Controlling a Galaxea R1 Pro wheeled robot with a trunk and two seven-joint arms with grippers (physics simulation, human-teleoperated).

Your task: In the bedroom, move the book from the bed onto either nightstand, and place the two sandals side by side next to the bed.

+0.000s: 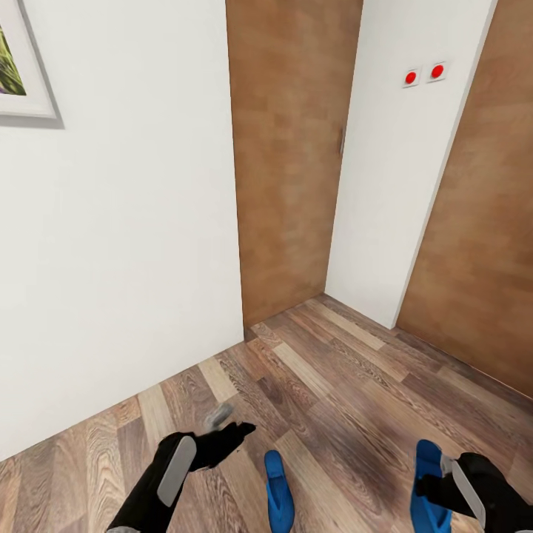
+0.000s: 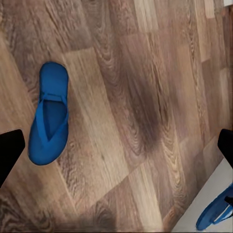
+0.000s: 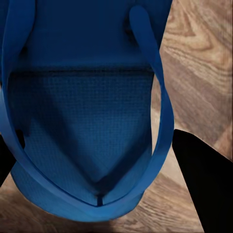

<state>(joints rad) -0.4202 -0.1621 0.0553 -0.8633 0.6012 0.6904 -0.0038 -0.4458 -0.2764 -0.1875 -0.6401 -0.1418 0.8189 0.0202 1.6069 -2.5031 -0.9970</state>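
Right wrist view: the right tool (image 3: 97,160) straddles one sandal (image 3: 82,111), fingers closed on it from either side, its long axis running away from the wrist. The other sandal (image 1: 279,492) lies on the floor (image 1: 333,385) nearer the released left tool (image 1: 226,429).

Open plank floor ahead, closed in by walls and doors at the far edge.

The wood floor (image 1: 333,385) lies bare between the two blue sandals and its far edge, giving wide room to pass; the left sandal (image 1: 279,492) and the right sandal (image 1: 428,488) lie well apart with a clear strip of floor between them. A white wall (image 1: 126,259) bounds the left edge, a brown door (image 1: 289,148) blocks the far corner, and a second door (image 1: 481,244) closes the right. In the right wrist view the fingers (image 3: 204,184) are closed on the sandal from either side.
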